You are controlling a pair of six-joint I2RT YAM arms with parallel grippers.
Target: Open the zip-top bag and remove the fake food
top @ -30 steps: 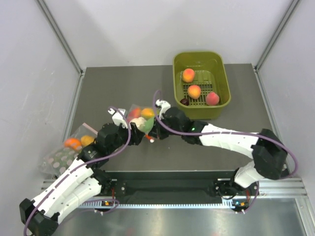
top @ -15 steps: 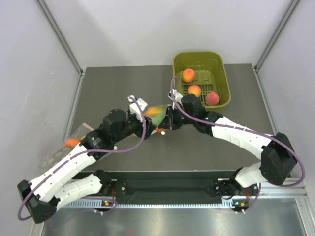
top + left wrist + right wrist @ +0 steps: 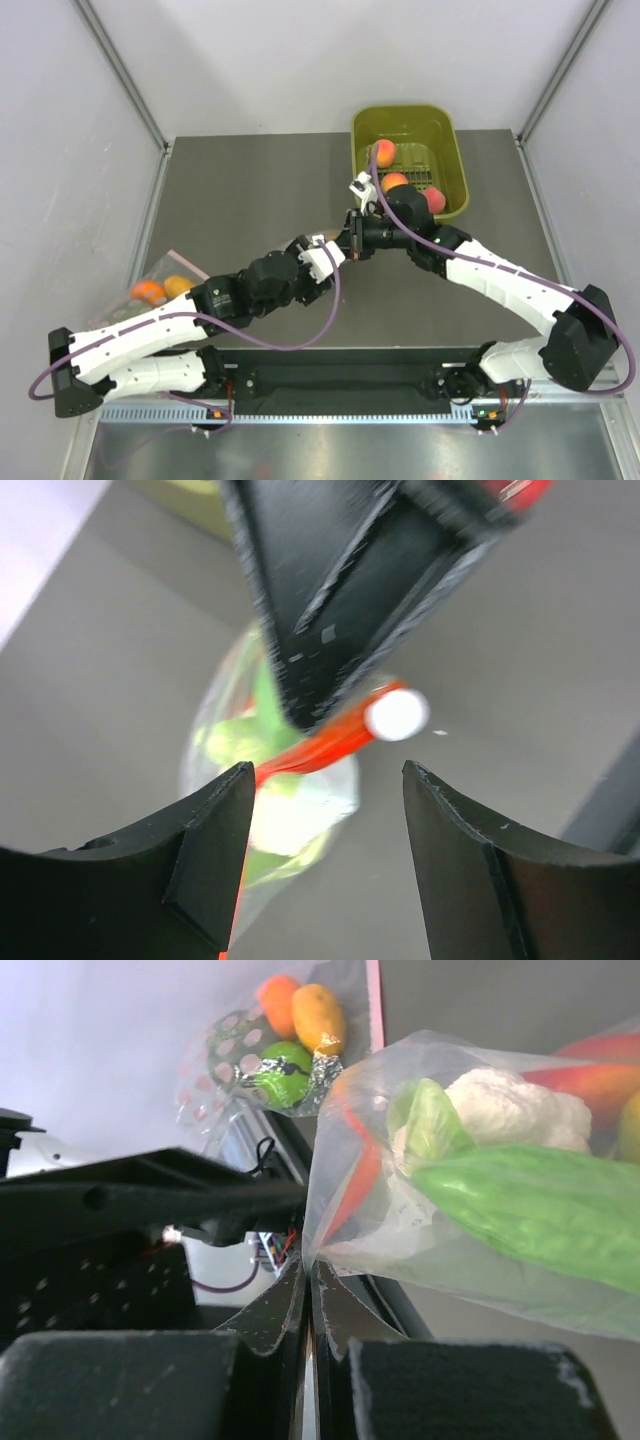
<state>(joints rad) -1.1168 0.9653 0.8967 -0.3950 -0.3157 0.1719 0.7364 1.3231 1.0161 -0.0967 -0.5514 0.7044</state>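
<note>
At mid-surface, just in front of the green basket of peaches, the two arms meet nose to nose. From overhead the left pincer and right pincer nearly touch, and the zip-top bag between them is all but hidden under the arms. The wrist cameras fill that gap. The right wrist view shows its pincer pressed fully together on a fold of the zip-top bag. Through the clear plastic can be seen the fake food: white cauliflower, a green oblong piece and a red-orange piece by the frame's edge. The orange-red zip strip curves down the bag's near side. Beyond it lies a second clear bag with a pale pink strip, seen from overhead at the surface's left edge. The left wrist view looks along its own pincer, whose fingers stand well apart and grip nothing. Past them the bag hangs from the black right pincer above. The strip runs across to a white slider, a part no other view shows.
</note>
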